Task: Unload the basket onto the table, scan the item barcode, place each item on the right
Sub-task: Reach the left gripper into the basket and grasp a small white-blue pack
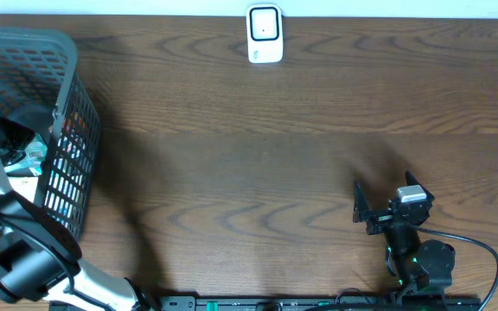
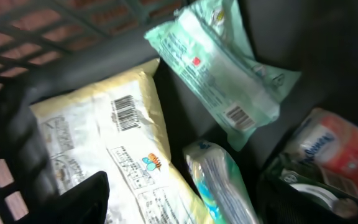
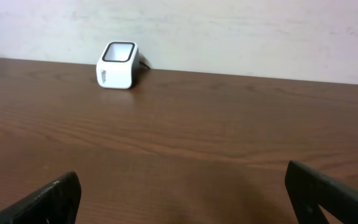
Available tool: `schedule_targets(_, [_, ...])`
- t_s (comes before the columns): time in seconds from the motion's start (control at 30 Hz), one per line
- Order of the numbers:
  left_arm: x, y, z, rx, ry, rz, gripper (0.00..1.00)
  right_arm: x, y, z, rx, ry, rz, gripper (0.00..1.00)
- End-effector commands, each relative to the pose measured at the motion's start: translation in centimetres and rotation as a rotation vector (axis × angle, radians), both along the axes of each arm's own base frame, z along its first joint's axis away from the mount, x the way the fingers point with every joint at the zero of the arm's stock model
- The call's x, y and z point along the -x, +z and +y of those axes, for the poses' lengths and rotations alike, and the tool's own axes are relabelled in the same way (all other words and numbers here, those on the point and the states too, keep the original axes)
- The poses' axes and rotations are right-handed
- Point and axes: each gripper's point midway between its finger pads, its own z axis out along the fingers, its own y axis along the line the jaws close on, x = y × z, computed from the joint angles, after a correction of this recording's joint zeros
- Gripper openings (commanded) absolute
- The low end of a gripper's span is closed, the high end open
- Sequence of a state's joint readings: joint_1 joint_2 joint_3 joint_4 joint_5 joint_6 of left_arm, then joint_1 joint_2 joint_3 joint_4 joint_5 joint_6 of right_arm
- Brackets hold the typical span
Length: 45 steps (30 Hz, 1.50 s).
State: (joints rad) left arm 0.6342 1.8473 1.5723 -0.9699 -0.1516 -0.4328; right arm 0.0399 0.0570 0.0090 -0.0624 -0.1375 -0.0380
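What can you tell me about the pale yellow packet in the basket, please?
The pale yellow packet looks like glossy, slightly crinkled plastic film. It lies flat, printed side up, inside the dark mesh basket, close to its wall. A black barcode shows near its upper end, with small print and a little cartoon below. A green packet lies beside its top corner; its lower end runs out of view.

It looks like a mock shop checkout set up for testing: a grey plastic basket of barcoded packets, a white scanner on a bare wood-grain bench, and a plain pale wall behind.
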Motion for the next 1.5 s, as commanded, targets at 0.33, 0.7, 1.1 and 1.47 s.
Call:
schedule_targets(0.33, [0.1, -5.4, -1.6, 0.145, 0.007, 0.068, 0.71, 0.0, -0.1, 0.1, 0.012, 0.003, -0.002, 0.99])
schedule_targets(0.7, [1.0, -7.5, -2.4, 0.173, 0.005, 0.107, 0.68, 0.0, -0.1, 0.1, 0.012, 0.003, -0.002, 0.99])
schedule_targets(1.1, [0.1, -6.2, -1.8, 0.144, 0.003, 0.068, 0.22, 0.0, -0.1, 0.1, 0.012, 0.003, -0.002, 0.99])
schedule_targets(1.47, [-1.0, 2.3, -1.0, 0.002, -0.007, -0.125, 0.12, 0.0, -0.1, 0.1, 0.012, 0.003, -0.002, 0.99])
